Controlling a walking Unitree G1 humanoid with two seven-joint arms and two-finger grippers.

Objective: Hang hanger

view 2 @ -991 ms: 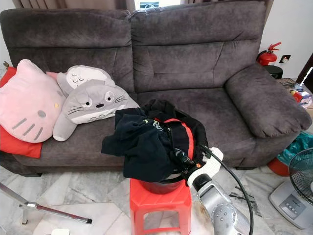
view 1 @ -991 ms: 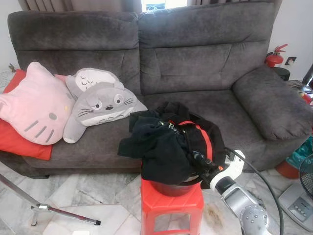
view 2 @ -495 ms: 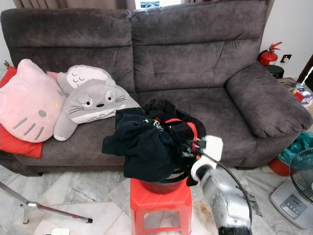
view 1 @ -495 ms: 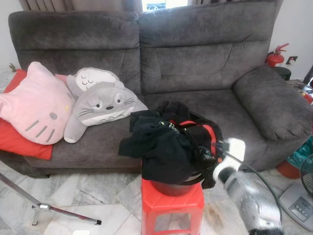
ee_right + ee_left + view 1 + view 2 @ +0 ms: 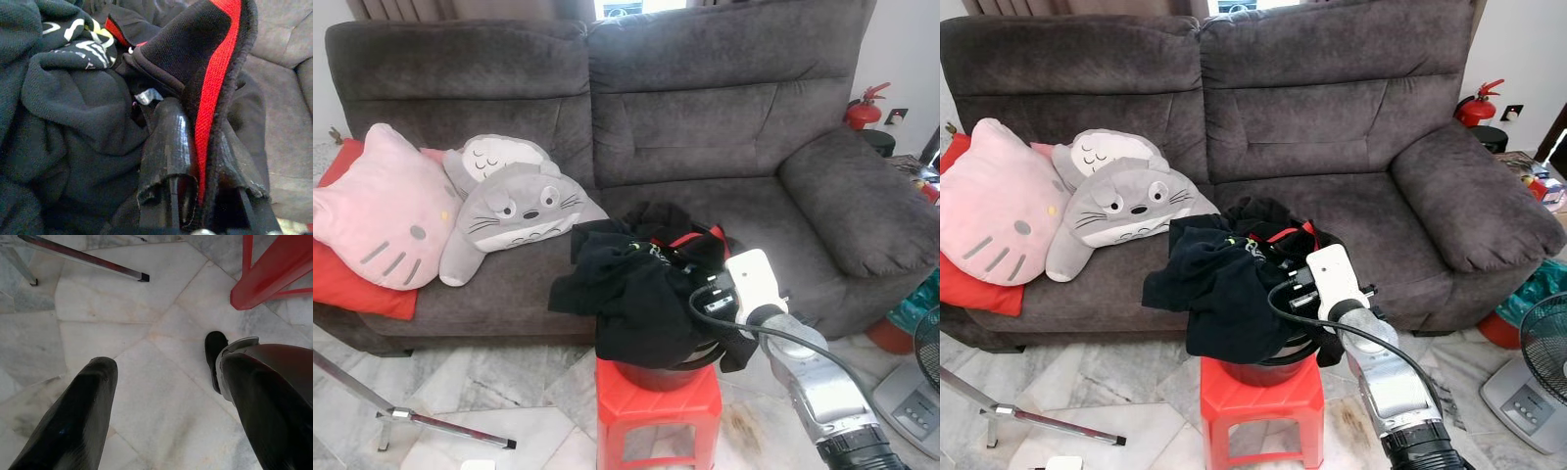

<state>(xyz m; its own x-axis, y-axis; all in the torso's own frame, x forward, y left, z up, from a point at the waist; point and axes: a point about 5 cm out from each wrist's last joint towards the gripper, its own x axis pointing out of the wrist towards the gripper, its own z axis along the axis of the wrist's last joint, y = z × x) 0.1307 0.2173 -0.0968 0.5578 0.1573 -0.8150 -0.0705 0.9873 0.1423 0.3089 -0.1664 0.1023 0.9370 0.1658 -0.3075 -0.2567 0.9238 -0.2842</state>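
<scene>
A red stool (image 5: 658, 406) stands on the marble floor (image 5: 499, 392) in front of a grey sofa (image 5: 705, 127), and on it sits a dark bucket (image 5: 658, 370) heaped with black clothes (image 5: 626, 294). From the head, the right gripper (image 5: 690, 266) reaches into the top of that heap, its white wrist block (image 5: 756, 281) and a looping black cable (image 5: 1332, 328) just behind it, though the fingers themselves are mostly lost among the dark cloth. The right wrist camera fills in what the head cannot: the two black fingers (image 5: 166, 147) are clenched on a fold of black fabric with a red stripe (image 5: 215, 88), the stripe running up between them, with printed lettering on another garment (image 5: 78, 44) close by. No hanger can be made out in any of the pictures (if one is in the pile, it is buried under cloth). The left gripper (image 5: 164, 396) hangs low over the floor with its fingers spread apart and nothing between them, and its camera catches a red leg of the stool and a metal stand leg (image 5: 83, 257). On the sofa's left end lie a pink cat cushion (image 5: 382, 211), a grey plush cushion (image 5: 514, 211) and a red cushion (image 5: 352, 284). A red fire extinguisher (image 5: 864, 110) stands beyond the right armrest, and part of a fan (image 5: 1542, 367) shows at the far right.
</scene>
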